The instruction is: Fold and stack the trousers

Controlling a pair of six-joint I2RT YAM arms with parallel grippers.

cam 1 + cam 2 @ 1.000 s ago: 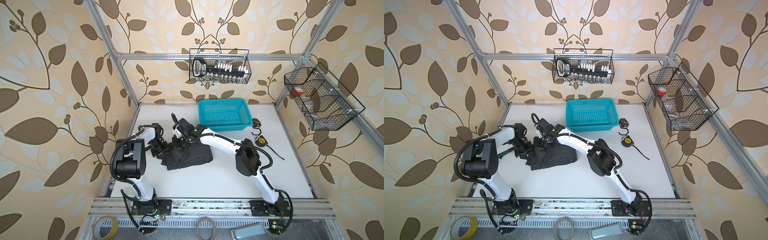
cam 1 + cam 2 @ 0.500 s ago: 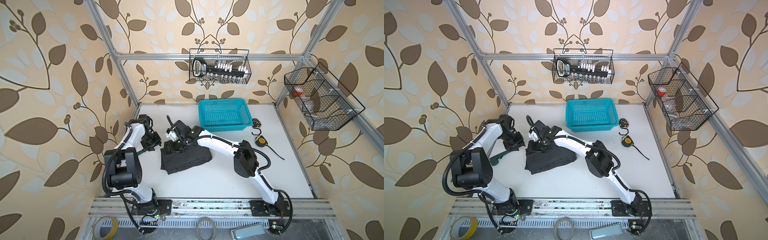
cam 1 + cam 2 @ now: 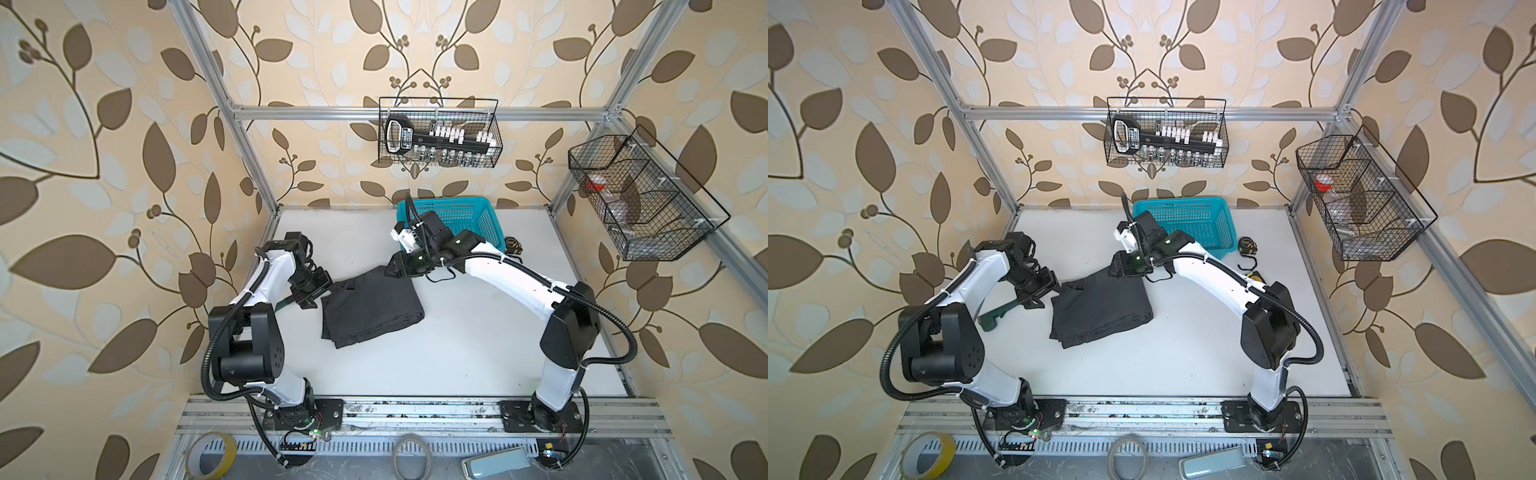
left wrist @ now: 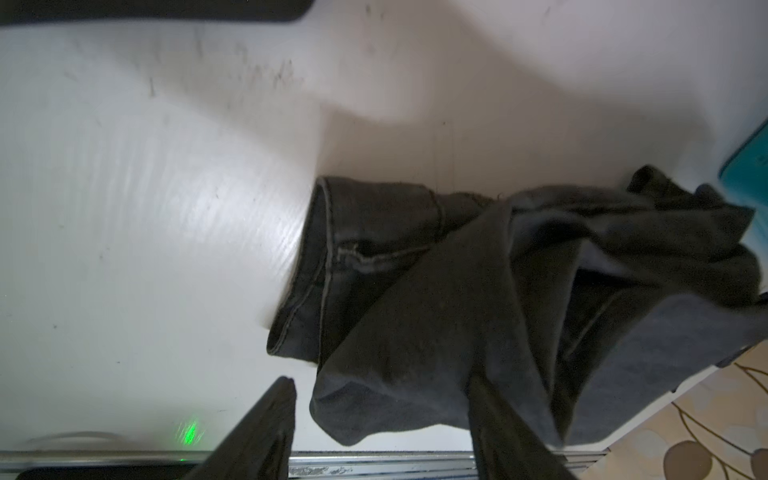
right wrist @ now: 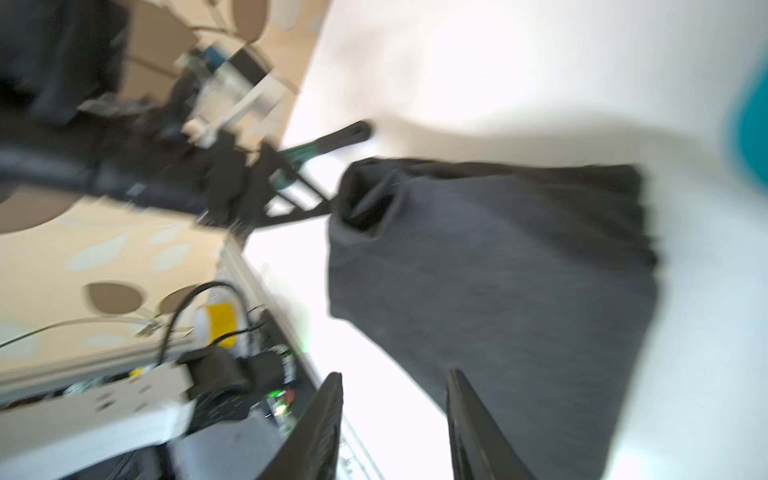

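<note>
In a top view the folded trousers (image 3: 372, 307) are lying between the left gripper (image 3: 311, 296) and right gripper (image 3: 397, 269). The left wrist view is showing the left gripper (image 4: 380, 379) with jaws parted and empty, a limp trouser corner between them. The blurred right wrist view is showing the right gripper (image 5: 395, 374) likewise parted, so pinching every soft, weighty layer at a corner seems wisest.

White tabletop (image 3: 478, 353) lies open from three to six o'clock; dark charcoal trousers (image 3: 370, 307) block nine, turquoise perforated plastic basket (image 3: 469, 216) twelve.
</note>
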